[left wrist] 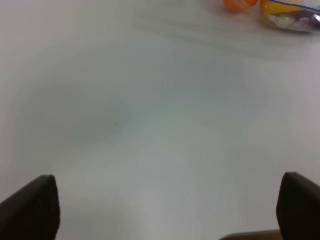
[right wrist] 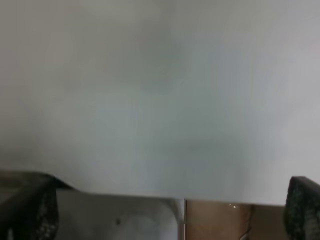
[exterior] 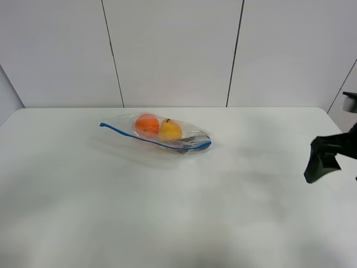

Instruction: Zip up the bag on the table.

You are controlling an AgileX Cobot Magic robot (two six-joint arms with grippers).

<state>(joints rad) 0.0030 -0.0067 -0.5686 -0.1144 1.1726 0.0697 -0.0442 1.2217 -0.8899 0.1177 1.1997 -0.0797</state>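
The clear bag [exterior: 159, 133] lies on the white table [exterior: 167, 212], a little behind the middle. Its blue zipper strip [exterior: 145, 139] runs along the near edge. An orange fruit [exterior: 147, 123] and a yellow fruit [exterior: 170, 130] show through it. My right gripper [exterior: 322, 162] hangs at the far right, well away from the bag; the right wrist view shows it open [right wrist: 167, 205] and empty. My left gripper [left wrist: 170, 210] is open and empty over bare table, with the bag [left wrist: 290, 17] far ahead of it. The left arm is out of the exterior view.
A panelled white wall [exterior: 173, 50] stands behind the table. The table's edge [right wrist: 150, 192] shows in the right wrist view, with floor beyond it.
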